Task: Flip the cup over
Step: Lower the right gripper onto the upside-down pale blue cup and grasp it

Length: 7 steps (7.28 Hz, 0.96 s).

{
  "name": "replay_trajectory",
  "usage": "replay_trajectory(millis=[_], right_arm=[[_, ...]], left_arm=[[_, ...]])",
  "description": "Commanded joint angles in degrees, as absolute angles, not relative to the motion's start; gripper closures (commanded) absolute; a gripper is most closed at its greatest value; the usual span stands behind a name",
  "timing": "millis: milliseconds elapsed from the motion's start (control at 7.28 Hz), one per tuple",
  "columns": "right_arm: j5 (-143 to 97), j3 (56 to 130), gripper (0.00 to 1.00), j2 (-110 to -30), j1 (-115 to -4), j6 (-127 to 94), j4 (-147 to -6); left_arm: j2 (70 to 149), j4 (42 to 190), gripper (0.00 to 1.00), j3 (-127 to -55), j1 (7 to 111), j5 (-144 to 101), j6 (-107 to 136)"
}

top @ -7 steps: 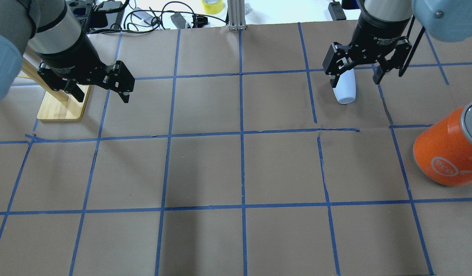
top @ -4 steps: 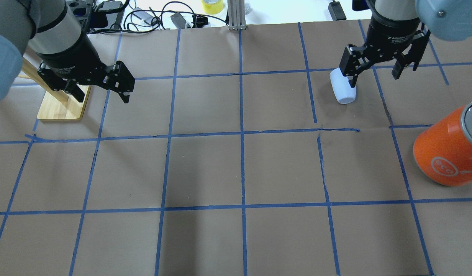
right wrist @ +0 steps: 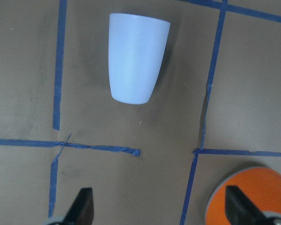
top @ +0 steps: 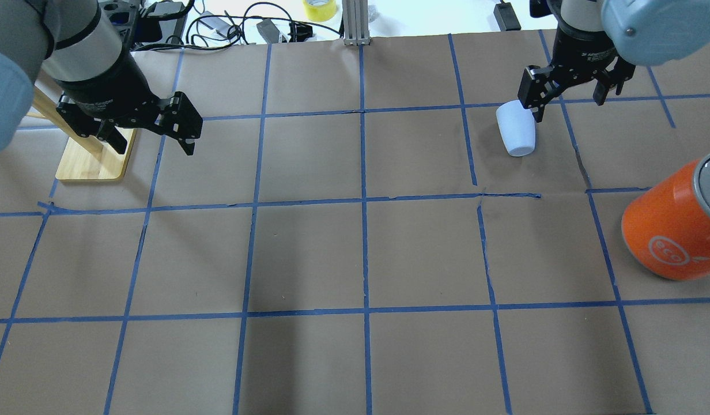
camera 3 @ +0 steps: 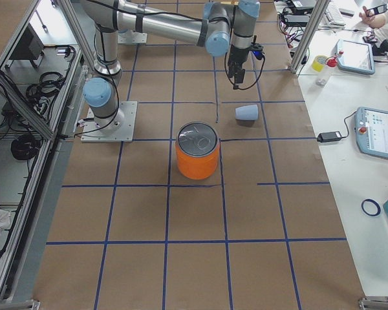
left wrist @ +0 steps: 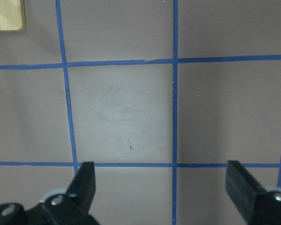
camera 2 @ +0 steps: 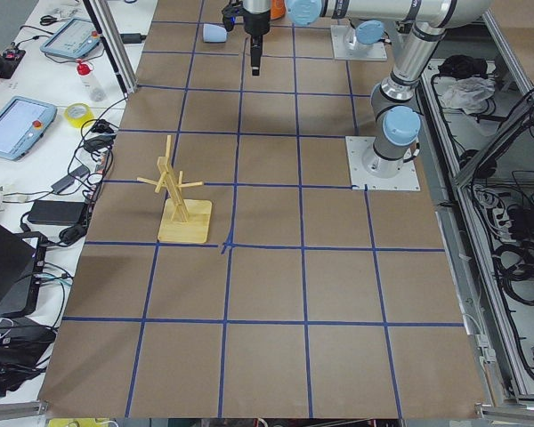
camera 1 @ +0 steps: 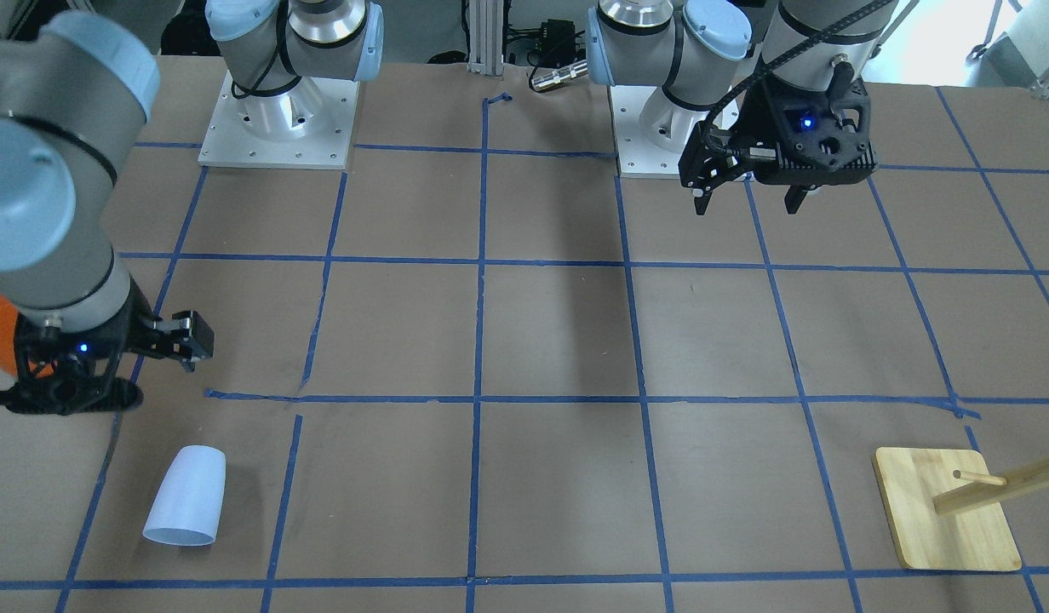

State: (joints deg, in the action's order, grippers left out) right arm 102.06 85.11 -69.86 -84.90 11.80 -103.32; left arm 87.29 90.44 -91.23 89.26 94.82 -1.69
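now released: cup on its side, upper right of the table; right gripper coming down toward the cup, fingers spread; flip judged unfinished.

Cup pale blue-white; can orange, silver-grey top; table brown with blue tape grid; stand seemingly tan.

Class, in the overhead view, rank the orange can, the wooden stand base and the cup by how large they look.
1. Orange can, though it is nearer the camera and cut by the edge.
2. Wooden stand base, partly behind the left arm.
3. Cup.
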Motion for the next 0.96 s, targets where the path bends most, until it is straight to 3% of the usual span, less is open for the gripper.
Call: replay_trajectory(millis=[0, 824], right_arm=[[102.13, 85.17, 0.0, -61.03, -84.11, 11.69, -113.6], [96.59, 85.25, 0.0, -53.97, -83.94, 6.33, -119.97]], left_arm=[[87.28, 90.44, 0.0, -91.23, 89.21, 94.83, -1.76], [87.19, 90.44, 0.0, -91.23, 89.21, 94.75, -1.76]])
